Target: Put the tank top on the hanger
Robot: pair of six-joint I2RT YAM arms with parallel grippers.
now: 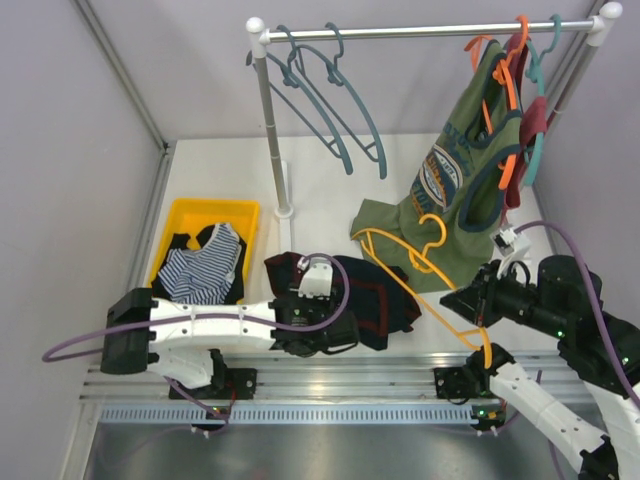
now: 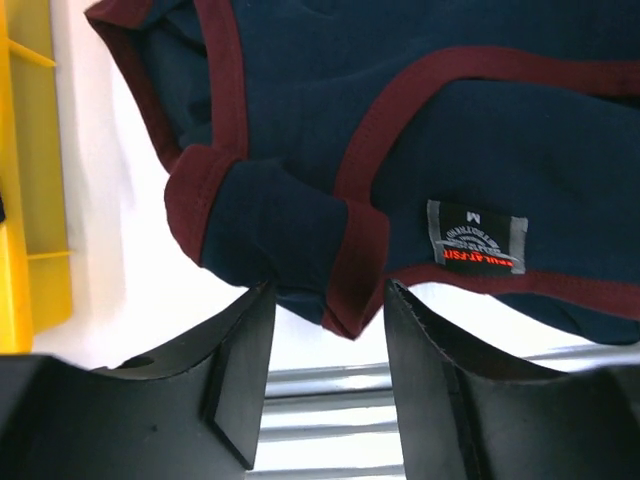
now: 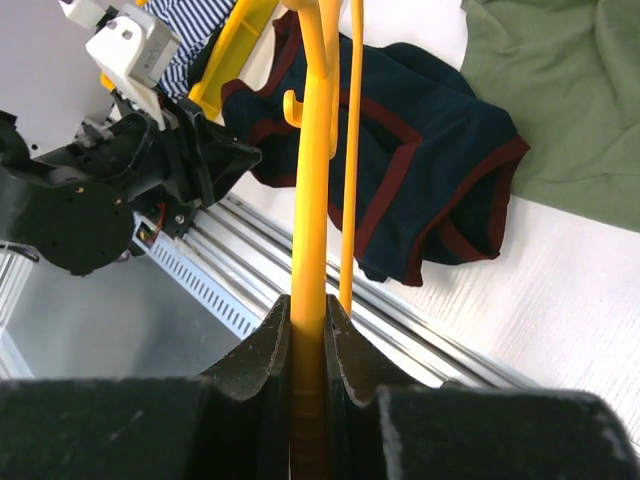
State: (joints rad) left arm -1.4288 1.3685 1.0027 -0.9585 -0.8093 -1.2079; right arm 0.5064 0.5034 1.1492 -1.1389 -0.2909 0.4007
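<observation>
Navy jersey knit with maroon ribbed binding is filling the left wrist view. The tank top (image 2: 450,130) is lying crumpled, and a grey woven label (image 2: 477,238) is showing an M with red lettering under it. Left gripper (image 2: 328,295): the matte black jaws are standing apart, open. A folded, maroon-edged corner of the top is sitting in the gap; can't tell if either side is touching it. White worktop (image 2: 130,290) is showing underneath, a yellow plastic bin (image 2: 35,170) at left, ribbed aluminium rails (image 2: 320,390) below.

Right wrist: right gripper (image 3: 308,318), jaws are clamping shut on the hanger (image 3: 312,200). It is thin, glossy yellow-orange plastic, running straight up out of the grip, with a second limb alongside and a small peg on its left. Behind it the tank top is lying bunched on the worktop, trim tracing loops, just beside an olive top (image 3: 560,90).

Top view: the tank top is sitting as a dark heap near the front edge, between bin and olive top, with the left gripper over its near-left side. The hanger is slanting up-left from the right gripper, its hook held above the olive top's hem and its loop passing just beside the heap. The hanger is not yet inside the top. A striped garment (image 1: 205,270) is lying in the bin. Blue-grey hangers (image 1: 335,110) are hanging on a chrome rail (image 1: 420,30).
</observation>
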